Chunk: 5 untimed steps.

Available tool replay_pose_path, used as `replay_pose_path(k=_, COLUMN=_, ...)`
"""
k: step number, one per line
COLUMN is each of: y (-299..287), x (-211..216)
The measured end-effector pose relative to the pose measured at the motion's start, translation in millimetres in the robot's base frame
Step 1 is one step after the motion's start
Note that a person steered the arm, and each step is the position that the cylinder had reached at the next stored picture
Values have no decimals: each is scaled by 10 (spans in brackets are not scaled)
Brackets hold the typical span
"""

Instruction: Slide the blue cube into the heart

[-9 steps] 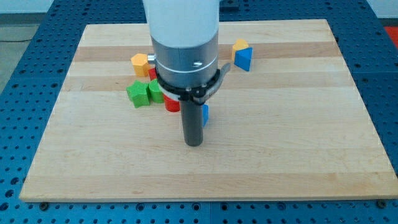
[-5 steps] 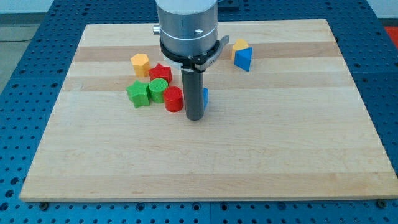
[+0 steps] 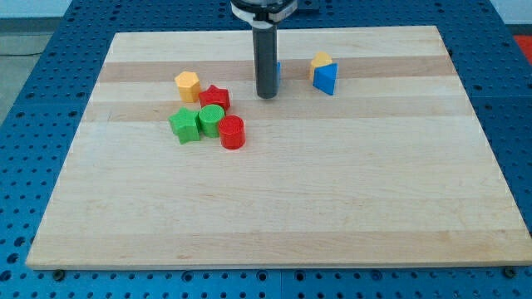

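Camera view is showing the wooden bench (image 3: 332, 183) carrying my tip (image 3: 266, 95), a bare rod with no claw to spread or pinch, touching the mostly hidden blue cube (image 3: 277, 71), its orientation unreadable, sitting apart from the yellow heart (image 3: 215, 95).

A straight, dark grey cylindrical rod hangs from the 12 o'clock edge of the view, smooth and matt along its whole visible length, with an even thickness from top to bottom and a faint lighter sheen down its left side. Its lower end, my tip (image 3: 266, 96), is cut flat and looks slightly darker at the rim. At the very top of the frame the rod meets a wider round collar in black, of which only the lower edge shows, with a thin pale band just above it. No cables, screws or markings can be made out on the rod.
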<state>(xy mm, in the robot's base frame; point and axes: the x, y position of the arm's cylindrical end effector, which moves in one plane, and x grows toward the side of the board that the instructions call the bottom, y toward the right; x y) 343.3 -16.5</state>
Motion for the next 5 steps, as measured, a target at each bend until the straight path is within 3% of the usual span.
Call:
replay_pose_path(k=3, y=-467, x=-582)
replay_pose_path(k=5, y=-28, x=-696)
